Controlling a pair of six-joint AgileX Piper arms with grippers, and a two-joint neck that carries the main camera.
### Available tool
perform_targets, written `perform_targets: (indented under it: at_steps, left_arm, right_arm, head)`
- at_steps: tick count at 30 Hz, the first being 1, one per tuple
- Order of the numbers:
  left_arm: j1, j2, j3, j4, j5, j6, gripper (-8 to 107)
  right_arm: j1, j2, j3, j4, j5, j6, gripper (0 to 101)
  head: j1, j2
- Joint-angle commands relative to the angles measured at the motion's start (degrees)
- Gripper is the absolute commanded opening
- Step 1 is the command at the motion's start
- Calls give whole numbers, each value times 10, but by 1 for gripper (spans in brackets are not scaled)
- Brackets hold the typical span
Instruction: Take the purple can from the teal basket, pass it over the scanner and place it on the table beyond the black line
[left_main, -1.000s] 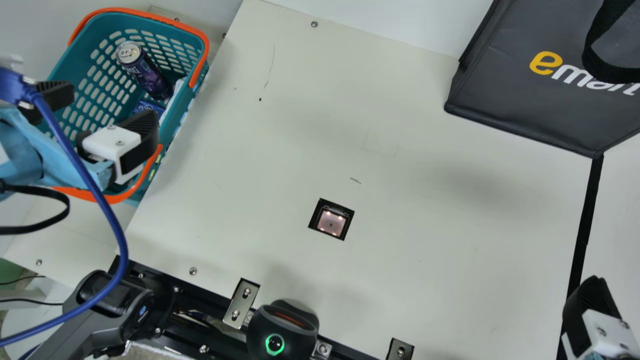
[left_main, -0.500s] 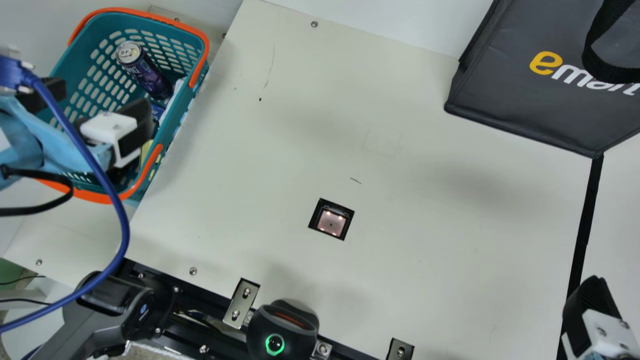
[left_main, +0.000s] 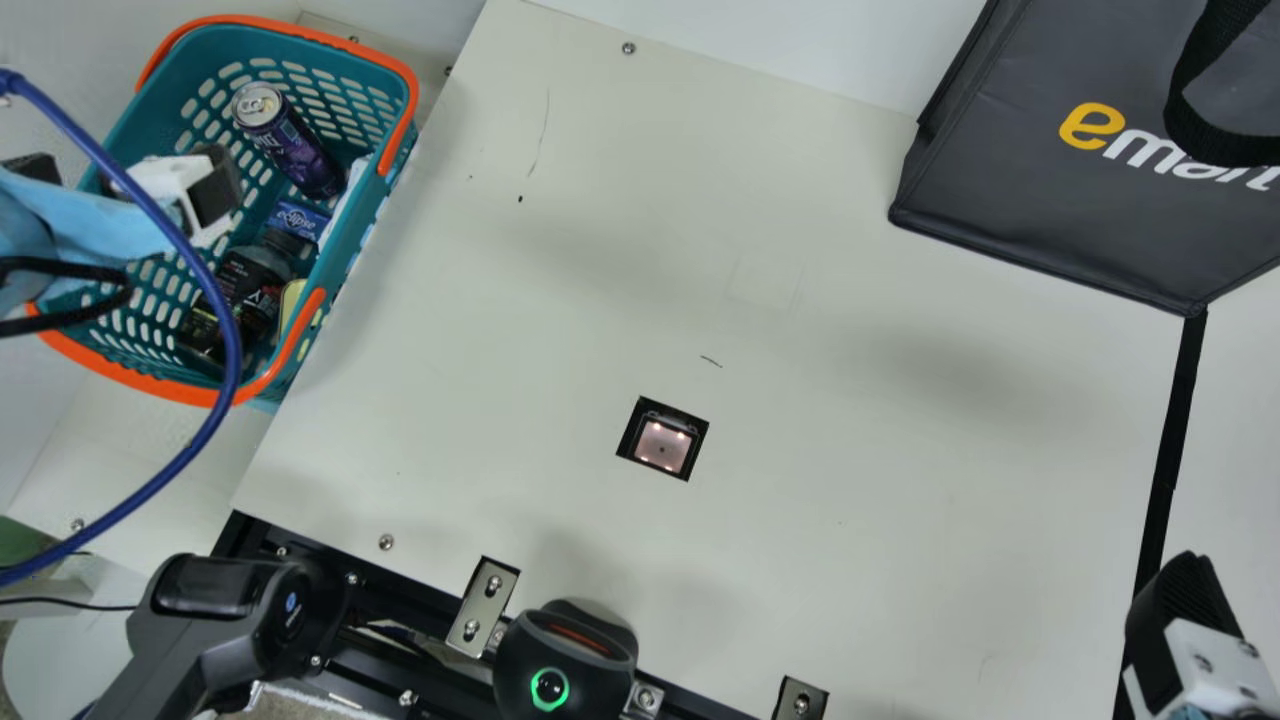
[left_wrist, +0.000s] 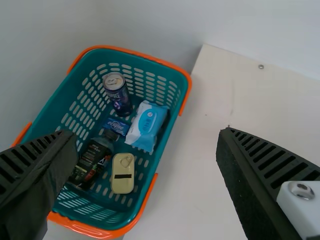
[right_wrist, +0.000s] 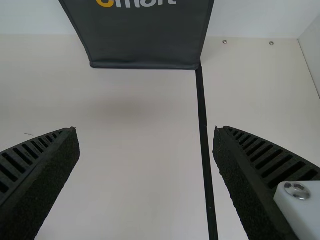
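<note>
My left gripper (left_main: 125, 165) is over the left part of the teal basket (left_main: 140, 105) in the main view, open and holding nothing. In that view the purple can (left_main: 290, 142) leans in the basket's back part, right of the gripper. From the left wrist view, the left gripper (left_wrist: 145, 137) spreads wide above the basket (left_wrist: 172, 77), with the can (left_wrist: 118, 95) inside. My right gripper (left_main: 1185, 625) is at the lower right beside the black line (left_main: 1163, 490). The right wrist view has the right gripper (right_wrist: 145, 132) open above the line (right_wrist: 203, 135). The scanner window (left_main: 662, 443) lies in the table.
Also in the basket are a dark bottle (left_wrist: 93, 159), a blue and white pack (left_wrist: 148, 125), a small blue box (left_wrist: 117, 125) and a yellowish tin (left_wrist: 123, 173). A dark bag (left_main: 1090, 170) stands at the back right. A black device (left_main: 567, 665) sits at the front edge.
My left gripper has moved up and left in the main view, uncovering the bottle and the small blue box. The right gripper and the can have kept their places.
</note>
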Motion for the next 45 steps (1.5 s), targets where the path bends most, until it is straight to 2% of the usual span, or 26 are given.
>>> perform_targets:
  at_steps: [1,12,20,30,45]
  left_arm:
    - [25,7,2,-8,-5,15,90]
    - [132,88,3,-76,-42,148,90]
    - [180,166,-10,-121,-70,247,90]
    - [194,266,-38,-152,-98,333,90]
    - [194,389,-63,-143,-112,388,90]
  right_arm:
    - [0,0,0,0,0,0,95]
    - [0,0,0,0,0,0,95]
    - [0,0,0,0,0,0,95]
    - [0,0,0,0,0,0,95]
    - [0,0,0,0,0,0,95]
  head:
    - [-17,1]
    - [-17,1]
    - [-17,1]
    - [-17,1]
    - [-17,1]
